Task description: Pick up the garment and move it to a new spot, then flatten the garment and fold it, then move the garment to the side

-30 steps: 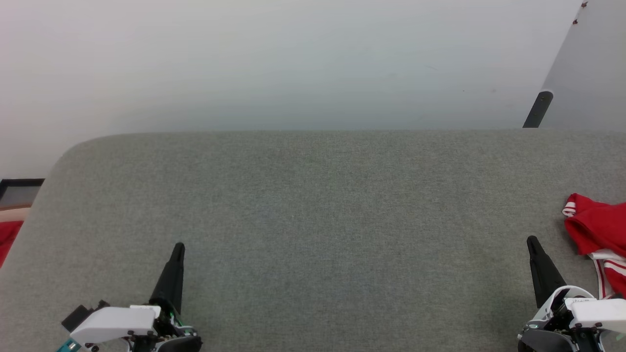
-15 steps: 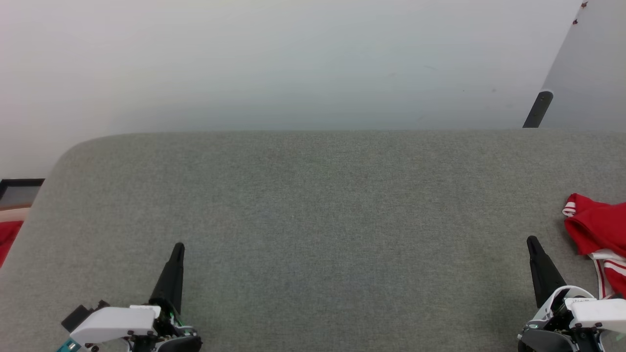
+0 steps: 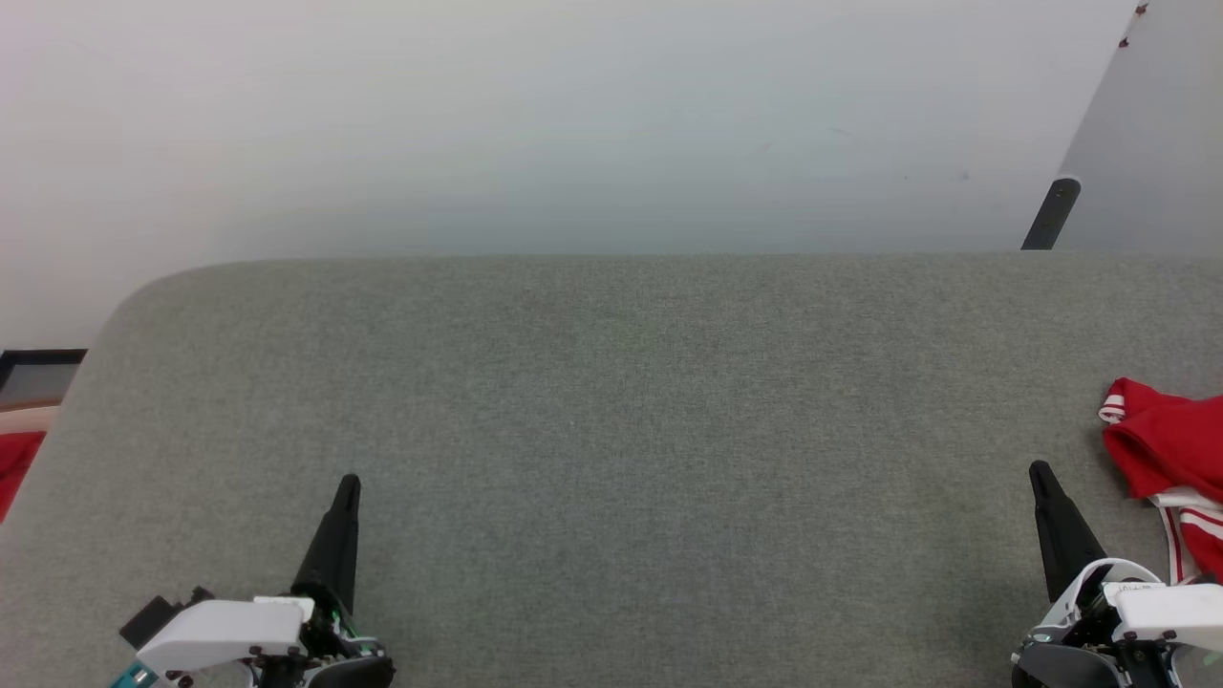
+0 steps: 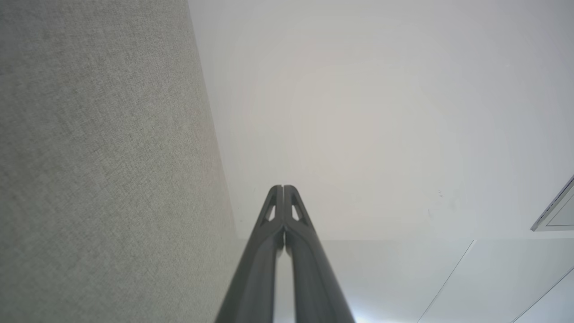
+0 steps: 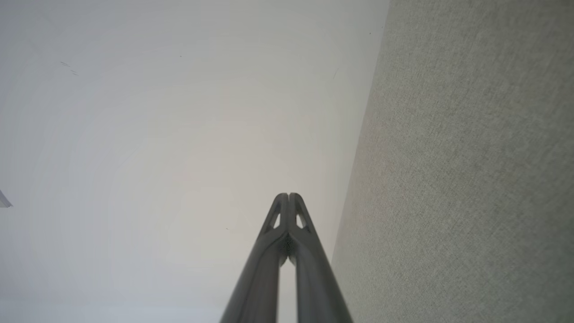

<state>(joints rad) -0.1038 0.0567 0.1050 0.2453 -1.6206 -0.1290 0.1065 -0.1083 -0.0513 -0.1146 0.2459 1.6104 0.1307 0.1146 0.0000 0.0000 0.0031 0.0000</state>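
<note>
just to the right of the right tool (image 3: 1038, 472), near its base but apart from it, the garment (image 3: 1161, 444) is seen bunched on the grey cloth-covered bench (image 3: 611, 401). red folds lie uppermost, with red-and-white striped trim on the near side. most of it is cut off by the head view's edge, so whether it is folded cannot be told. the right tool is held with its fingers pressed together on nothing. the left tool (image 3: 349, 483), well away on the other side, is likewise closed and empty. both are held low at the bench's near edge, fingers pointed forward. this is judged a resting pose that keeps them off the broad middle. the scene is fitted equally by a garment waiting at the side to be lifted and by one set aside after folding. no lettering, number or label can be read on the cloth shown. further out from the left tool, off the bench, a red patch (image 3: 13, 463) is seen, its nature unclear.
</note>
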